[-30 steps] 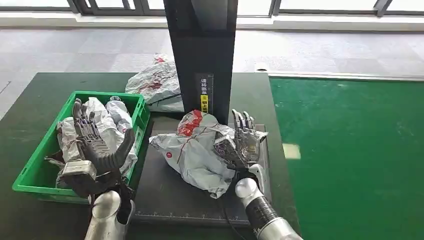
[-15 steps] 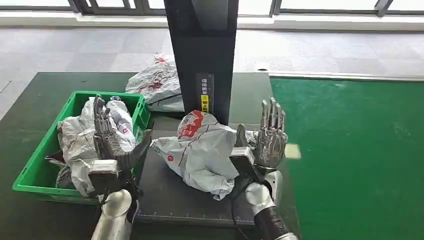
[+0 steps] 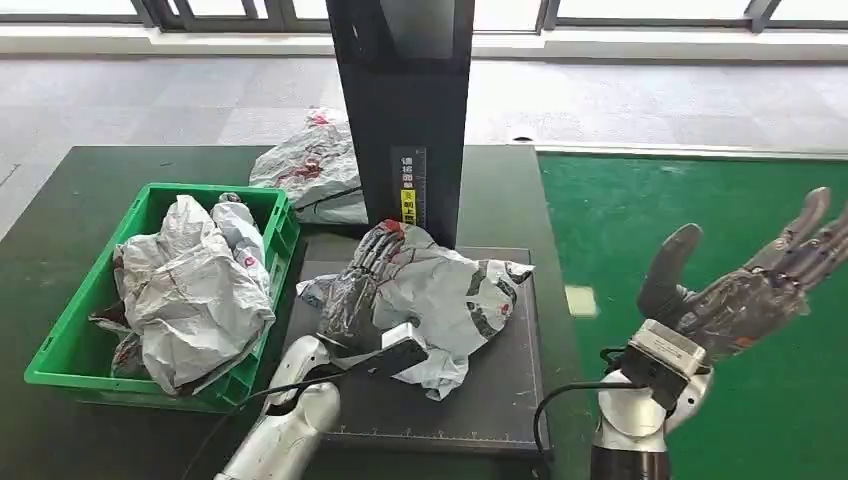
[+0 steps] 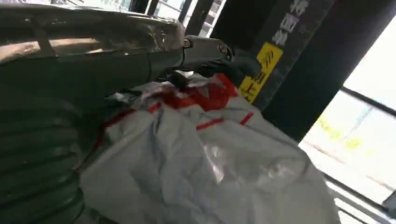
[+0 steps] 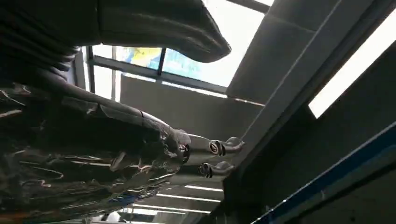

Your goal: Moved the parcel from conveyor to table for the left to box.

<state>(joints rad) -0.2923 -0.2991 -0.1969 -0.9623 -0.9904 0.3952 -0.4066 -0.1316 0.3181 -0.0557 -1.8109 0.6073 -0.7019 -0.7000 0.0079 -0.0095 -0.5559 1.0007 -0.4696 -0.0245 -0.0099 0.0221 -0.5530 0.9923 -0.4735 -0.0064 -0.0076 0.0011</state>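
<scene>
Dark table (image 3: 60,200) under the black column (image 3: 405,110): the left hand (image 3: 362,285) lies flat on the grey parcel (image 3: 450,300), fingers stretched along its top, not clasping it. Off over the green conveyor (image 3: 700,220), the right hand (image 3: 745,295) is raised, fingers spread, empty. Beside the parcel stands a green crate (image 3: 70,345) of parcels.
</scene>
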